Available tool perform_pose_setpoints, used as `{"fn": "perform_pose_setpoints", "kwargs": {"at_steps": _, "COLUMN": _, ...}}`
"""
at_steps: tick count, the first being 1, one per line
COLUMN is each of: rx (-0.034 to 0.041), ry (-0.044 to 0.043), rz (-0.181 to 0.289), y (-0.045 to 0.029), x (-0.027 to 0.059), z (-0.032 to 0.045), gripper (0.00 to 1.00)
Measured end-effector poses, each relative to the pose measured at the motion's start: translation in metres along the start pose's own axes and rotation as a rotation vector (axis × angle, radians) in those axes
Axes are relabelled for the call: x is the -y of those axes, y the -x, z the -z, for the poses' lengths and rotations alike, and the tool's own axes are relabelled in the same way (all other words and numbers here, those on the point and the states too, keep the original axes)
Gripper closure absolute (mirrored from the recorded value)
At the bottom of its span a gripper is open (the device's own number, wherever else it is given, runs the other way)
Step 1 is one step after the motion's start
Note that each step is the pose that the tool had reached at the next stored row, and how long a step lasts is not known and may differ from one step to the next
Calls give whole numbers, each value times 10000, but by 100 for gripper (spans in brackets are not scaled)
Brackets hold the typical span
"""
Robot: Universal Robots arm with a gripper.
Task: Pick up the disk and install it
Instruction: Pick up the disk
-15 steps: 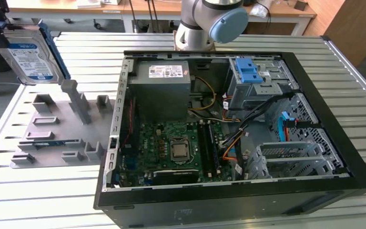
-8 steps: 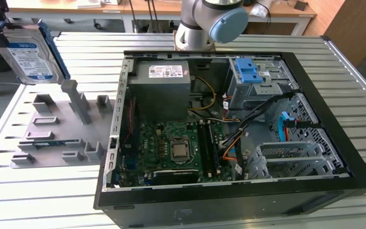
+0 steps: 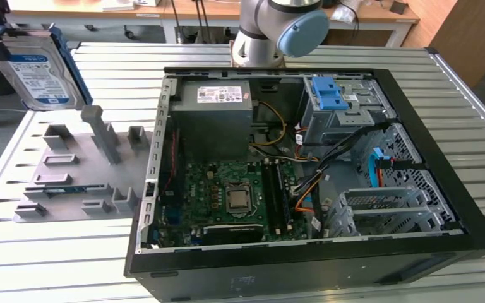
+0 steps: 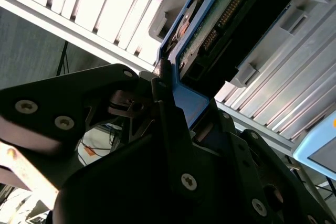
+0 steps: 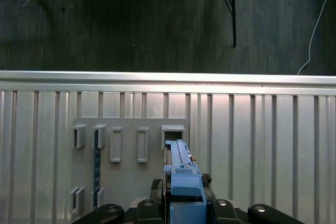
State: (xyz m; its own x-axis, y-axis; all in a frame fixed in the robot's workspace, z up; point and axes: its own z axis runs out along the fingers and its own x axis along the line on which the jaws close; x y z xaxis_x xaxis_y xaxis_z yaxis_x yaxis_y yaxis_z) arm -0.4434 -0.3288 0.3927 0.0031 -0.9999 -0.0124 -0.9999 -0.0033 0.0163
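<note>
The disk [image 3: 36, 72] is a silver hard drive with a white-and-blue label and a blue carrier frame. It hangs upright in the air at the exterior view's far left, above the table's edge. My gripper [image 3: 5, 30] is shut on its upper end. In the first wrist view the disk [image 5: 181, 174] appears edge-on between my black fingers [image 5: 152, 204], over the grey slotted fixture plate [image 5: 126, 129]. In the second wrist view the disk's blue frame [image 4: 181, 95] and green circuit board [image 4: 220, 19] run out from my gripper [image 4: 173, 124].
An open black computer case [image 3: 444, 233] lies on the slatted metal table [image 3: 479, 113], holding a motherboard [image 3: 234, 189], a grey power-supply box [image 3: 217, 104], a grey cage with a blue latch [image 3: 331, 95] and another metal cage [image 3: 377, 208]. The grey fixture plate [image 3: 83, 170] lies left of it. The arm's base [image 3: 272, 31] stands behind.
</note>
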Motion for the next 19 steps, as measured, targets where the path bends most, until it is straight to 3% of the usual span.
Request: {"fn": "perform_pose_setpoints", "kwargs": {"at_steps": 19, "rx": 0, "ry": 0, "rz": -1, "y": 1, "x": -1, "z": 89, "gripper": 64}}
